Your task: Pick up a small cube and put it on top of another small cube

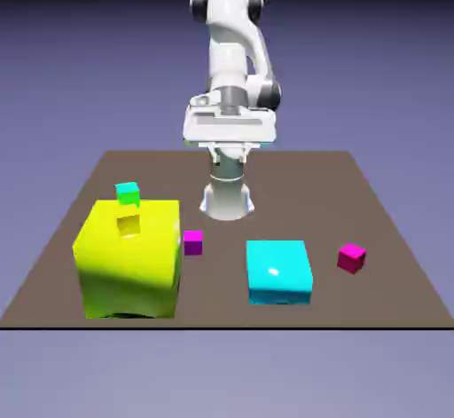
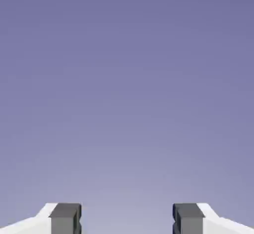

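- Your gripper [image 2: 127, 220] stands apart with nothing between the two grey fingertips [image 2: 65, 218]; the hand view shows only the plain blue-violet backdrop beyond them.
- In the exterior view your white arm [image 1: 232, 43] is folded up high at the far edge of the table [image 1: 372, 194], with the hand held well above the tabletop and clear of every block.
- The small reddish-pink cube [image 1: 351, 257] sits on the table toward the exterior view's right, untouched, a little to the right of the cyan block [image 1: 278, 271] and apart from it.
- The purple magenta cube [image 1: 192, 242] rests on the table just beside the right face of the big yellow block [image 1: 129, 259]; you cannot tell whether the two touch.
- That purple cube lies between the yellow block and the cyan block, closer to the yellow one.
- A small green cube [image 1: 128, 194] shows at the yellow block's far top edge; whether it sits on top or behind cannot be told.
- A small yellow cube [image 1: 129, 224] appears on the yellow block's top face, hard to separate from it by colour.
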You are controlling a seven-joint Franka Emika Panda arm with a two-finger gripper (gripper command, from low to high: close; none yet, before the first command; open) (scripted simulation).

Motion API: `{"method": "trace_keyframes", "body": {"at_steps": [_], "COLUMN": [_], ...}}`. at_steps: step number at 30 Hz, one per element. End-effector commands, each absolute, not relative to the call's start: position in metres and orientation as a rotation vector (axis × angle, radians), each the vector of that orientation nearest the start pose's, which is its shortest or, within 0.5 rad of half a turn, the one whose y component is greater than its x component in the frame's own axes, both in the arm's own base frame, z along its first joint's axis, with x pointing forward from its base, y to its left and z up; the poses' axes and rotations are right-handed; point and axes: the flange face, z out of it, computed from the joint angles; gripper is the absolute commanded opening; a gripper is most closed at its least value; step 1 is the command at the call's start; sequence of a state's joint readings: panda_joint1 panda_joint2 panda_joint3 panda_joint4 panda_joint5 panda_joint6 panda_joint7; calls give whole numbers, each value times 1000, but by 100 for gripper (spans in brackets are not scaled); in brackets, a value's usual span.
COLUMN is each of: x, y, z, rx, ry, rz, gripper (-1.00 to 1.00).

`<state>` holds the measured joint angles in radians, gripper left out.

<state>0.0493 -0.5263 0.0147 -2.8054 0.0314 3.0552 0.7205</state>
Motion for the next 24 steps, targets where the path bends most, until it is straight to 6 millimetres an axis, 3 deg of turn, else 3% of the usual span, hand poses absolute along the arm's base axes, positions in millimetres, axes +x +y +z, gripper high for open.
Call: {"method": "trace_keyframes", "body": {"at_steps": [1, 8, 12, 16, 21, 24], "x": [399, 398, 377, 341, 278, 275], "y": [38, 148, 207, 259, 308, 313], "z": [435, 355, 306, 255, 192, 180], "rx": [-2527, -2646, -2708, -2767, -2841, -2848], "ry": [852, 555, 388, 221, 8, -9], "rz": [-970, -753, -636, -524, -395, -388], "gripper": [0, 0, 0, 0, 0, 0]}}
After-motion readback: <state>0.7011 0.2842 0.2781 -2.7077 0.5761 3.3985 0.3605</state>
